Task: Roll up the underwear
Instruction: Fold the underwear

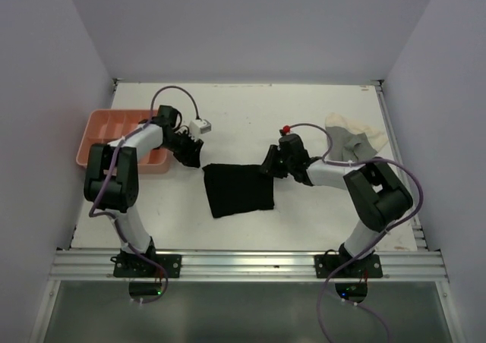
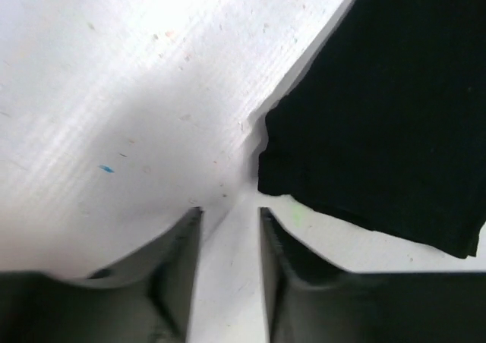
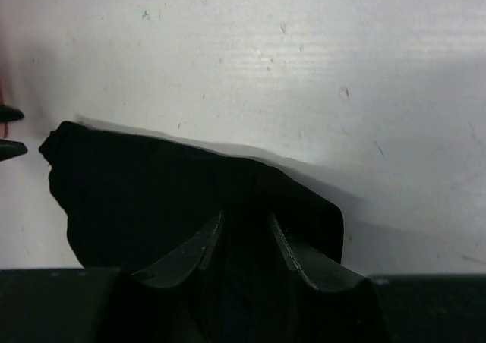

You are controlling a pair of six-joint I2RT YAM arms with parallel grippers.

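A black underwear [image 1: 238,191] lies flat and roughly square at the table's middle. My left gripper [image 1: 191,155] sits just off its far left corner. In the left wrist view its fingers [image 2: 228,210] stand open on bare table, with the cloth's corner [image 2: 380,108] just ahead to the right. My right gripper [image 1: 271,163] is at the far right corner. Its fingers [image 3: 244,215] stand apart over the black cloth [image 3: 137,191], whose edge bulges up beside them. Cream and beige-grey underwear [image 1: 353,140] lie heaped at the far right.
A pink compartment tray [image 1: 114,142] stands at the left edge, behind the left arm. White walls close in the table on three sides. A metal rail [image 1: 243,263] with both arm bases runs along the near edge.
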